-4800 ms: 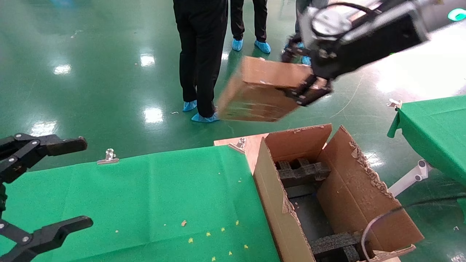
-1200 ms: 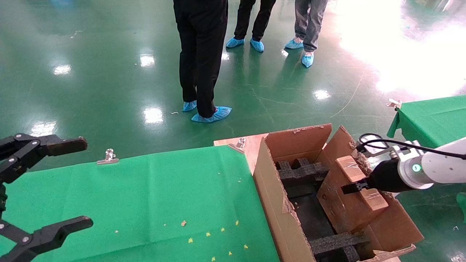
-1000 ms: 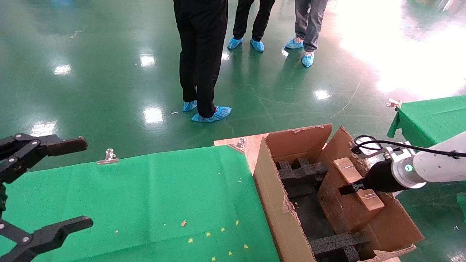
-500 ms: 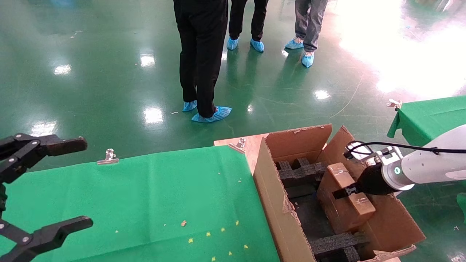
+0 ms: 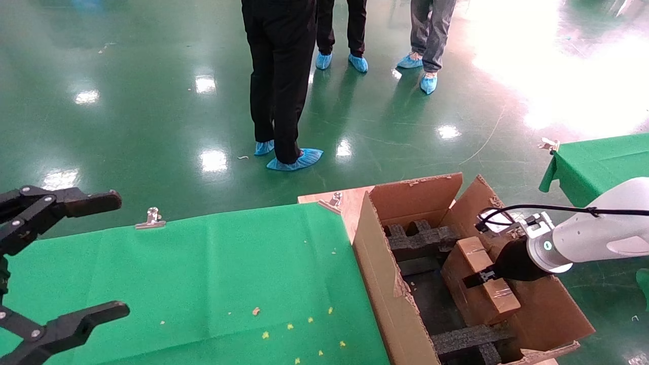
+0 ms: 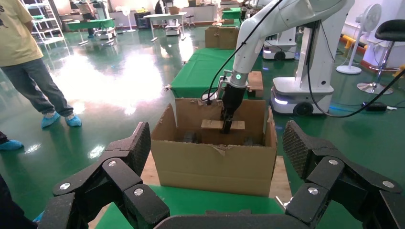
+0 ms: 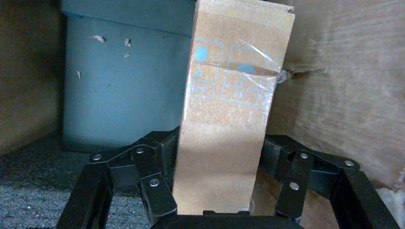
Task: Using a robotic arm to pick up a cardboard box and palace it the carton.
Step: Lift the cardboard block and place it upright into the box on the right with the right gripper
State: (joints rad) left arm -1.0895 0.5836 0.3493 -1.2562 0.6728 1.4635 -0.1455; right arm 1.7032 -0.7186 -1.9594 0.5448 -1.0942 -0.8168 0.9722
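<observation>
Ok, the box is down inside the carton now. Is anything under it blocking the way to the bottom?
Nothing visible does. The right gripper holds the cardboard box inside the carton, between the black foam blocks; the floor directly beneath it is hidden.

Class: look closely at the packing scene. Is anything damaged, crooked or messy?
Yes. The carton has torn, ragged flap edges. The cardboard box sits tilted inside it, gripped by the right gripper. Small crumbs litter the green cloth.
</observation>
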